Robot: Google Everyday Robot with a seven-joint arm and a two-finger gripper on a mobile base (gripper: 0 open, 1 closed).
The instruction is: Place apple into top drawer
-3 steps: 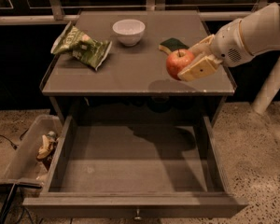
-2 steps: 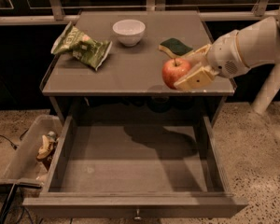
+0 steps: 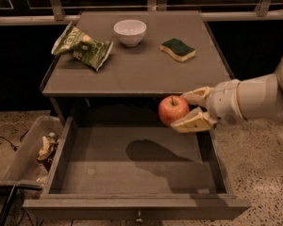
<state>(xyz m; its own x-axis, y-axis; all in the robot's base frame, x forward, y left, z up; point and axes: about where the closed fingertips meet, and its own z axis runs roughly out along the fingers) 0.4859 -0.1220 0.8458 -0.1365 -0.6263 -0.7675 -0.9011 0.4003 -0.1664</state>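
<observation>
- Hand [image 3: 183, 112] is clamped on the apple [image 3: 172, 110], one finger [image 3: 196, 96] over the top-right and the other under the lower right. The side grip leaves the fruit's underside free for setting down.
- Apple hangs in the air over the open top drawer [image 3: 132, 173], toward its right rear and just in front of the bench [image 3: 141, 69] edge. Its shadow on the drawer floor suggests a clear gap below.
- Drawer is pulled fully out and its floor is bare, so the drop spot is open.
- Arm [image 3: 254, 100] comes in from the right, roughly level, with the wrist reaching leftward across the drawer's right wall.
- Judgement: carry phase is nearly done; the next step is to lower and release. The risk is the apple rolling once it is let go.
- Bowl [image 3: 130, 32], sponge [image 3: 178, 49] and chip bag [image 3: 82, 46] sit on the bench, well apart from the hand.
- Clear bin [image 3: 23, 159] stands on the floor to the left of the drawer.
</observation>
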